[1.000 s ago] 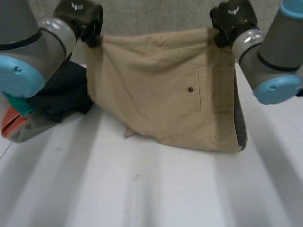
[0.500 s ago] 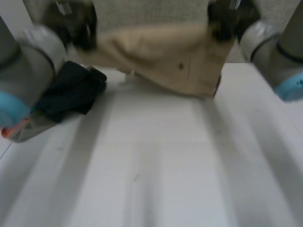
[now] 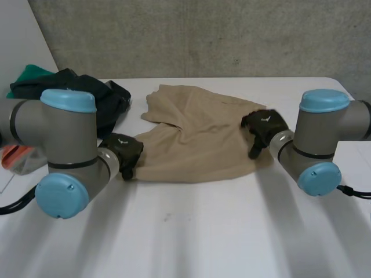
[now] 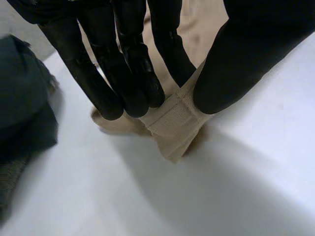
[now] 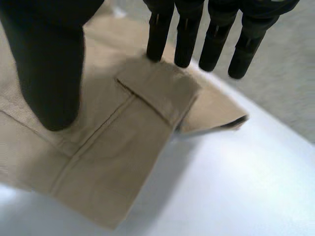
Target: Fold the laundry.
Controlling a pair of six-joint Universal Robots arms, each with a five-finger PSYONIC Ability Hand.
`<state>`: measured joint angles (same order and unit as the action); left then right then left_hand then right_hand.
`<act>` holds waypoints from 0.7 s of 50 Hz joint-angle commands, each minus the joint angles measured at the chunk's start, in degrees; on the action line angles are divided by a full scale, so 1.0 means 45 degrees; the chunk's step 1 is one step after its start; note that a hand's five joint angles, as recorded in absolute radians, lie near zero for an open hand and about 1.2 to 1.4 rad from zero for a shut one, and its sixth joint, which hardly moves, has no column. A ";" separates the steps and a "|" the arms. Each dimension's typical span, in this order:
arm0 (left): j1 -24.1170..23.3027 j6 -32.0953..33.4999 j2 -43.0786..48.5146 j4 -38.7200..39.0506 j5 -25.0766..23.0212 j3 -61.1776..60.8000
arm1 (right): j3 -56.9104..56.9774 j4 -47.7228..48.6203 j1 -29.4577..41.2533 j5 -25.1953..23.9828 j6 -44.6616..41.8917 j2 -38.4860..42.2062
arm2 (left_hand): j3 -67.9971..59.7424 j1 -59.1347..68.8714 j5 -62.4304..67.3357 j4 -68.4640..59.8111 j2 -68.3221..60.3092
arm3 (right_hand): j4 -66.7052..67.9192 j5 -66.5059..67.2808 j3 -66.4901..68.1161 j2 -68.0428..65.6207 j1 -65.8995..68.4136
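Tan trousers (image 3: 191, 145) lie spread and rumpled on the white table (image 3: 203, 231). My left hand (image 3: 124, 156) sits at their near left corner. Seen from the left wrist, its fingers (image 4: 133, 83) and thumb pinch a tan hem corner (image 4: 172, 123) just above the table. My right hand (image 3: 264, 128) rests at the near right corner. From the right wrist, its straight fingers (image 5: 187, 39) and thumb (image 5: 49, 73) stand apart over the flat cloth (image 5: 123, 147), which carries a folded tab and seams, and nothing is gripped.
A heap of dark clothes (image 3: 93, 98) lies at the back left, clear of the trousers' far left side. Green cloth (image 3: 26, 75) shows behind it, with an orange and grey piece (image 3: 17, 159) at the left edge. A concrete wall (image 3: 203, 35) stands behind the table.
The trousers hung in the air between both raised hands; now they lie on the table. Both hands have come down and toward me, and the right hand has let go.
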<state>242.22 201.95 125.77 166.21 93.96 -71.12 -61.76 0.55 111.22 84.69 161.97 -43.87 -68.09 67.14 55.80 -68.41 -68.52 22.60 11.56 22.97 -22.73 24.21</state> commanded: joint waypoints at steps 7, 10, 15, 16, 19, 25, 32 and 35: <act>0.0237 -0.0228 0.0196 0.0332 -0.0001 0.1544 | -0.2738 -0.0706 -0.0477 0.0320 0.0024 -0.4057 | -0.2646 0.2857 0.3155 -0.2574 -0.2552 | -0.0483 -0.0253 -0.0566 0.0512 -0.0842; 0.0237 -0.0229 0.0469 0.0078 0.0038 0.2170 | -0.3577 -0.1741 -0.0711 0.0203 -0.0639 -0.4936 | -0.2646 0.2857 0.3155 -0.2574 -0.2552 | 0.0638 0.0867 0.0555 -0.0608 0.0279; 0.0237 -0.0248 0.0860 -0.0684 0.0058 0.3030 | -0.5530 -0.2603 -0.1024 -0.0382 -0.1461 -0.5933 | -0.2646 0.2857 0.3155 -0.2574 -0.2552 | 0.3067 0.3296 0.2983 -0.3037 0.2708; 0.0256 -0.0268 0.0938 -0.0820 0.0058 0.3243 | -0.6132 -0.2526 -0.1044 -0.0693 -0.1597 -0.6050 | -0.2646 0.2857 0.3155 -0.2574 -0.2552 | 0.3699 0.3928 0.3616 -0.3670 0.3340; 0.0256 -0.0326 0.1017 -0.1016 0.0058 0.3499 | -0.6936 -0.2136 -0.1044 -0.1241 -0.1695 -0.6090 | -0.2646 0.2857 0.3155 -0.2574 -0.2552 | 0.3743 0.3973 0.3660 -0.3714 0.3384; 0.0198 -0.0639 0.0998 -0.1426 0.0038 0.3870 | -0.8130 0.0421 -0.0596 -0.1653 -0.1247 -0.5350 | -0.2646 0.2857 0.3155 -0.2574 -0.2552 | 0.1799 0.2029 0.1716 -0.1770 0.1440; 0.0139 -0.0737 0.0881 -0.1544 0.0057 0.3988 | -0.7839 0.2764 0.0029 -0.0699 -0.0349 -0.3925 | -0.2646 0.2857 0.3155 -0.2574 -0.2552 | 0.1985 0.2215 0.1902 -0.1956 0.1626; 0.0178 -0.0737 0.0802 -0.1544 0.0058 0.3910 | -0.7449 0.3390 0.0244 -0.0112 -0.0192 -0.3514 | -0.2646 0.2857 0.3155 -0.2574 -0.2552 | 0.2023 0.2252 0.1939 -0.1993 0.1663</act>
<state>242.93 198.72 130.08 159.35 94.18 -53.13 -98.46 8.32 110.12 78.88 158.52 -64.60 -68.09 67.14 55.80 -68.41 -68.52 29.08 17.47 29.21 -29.15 29.65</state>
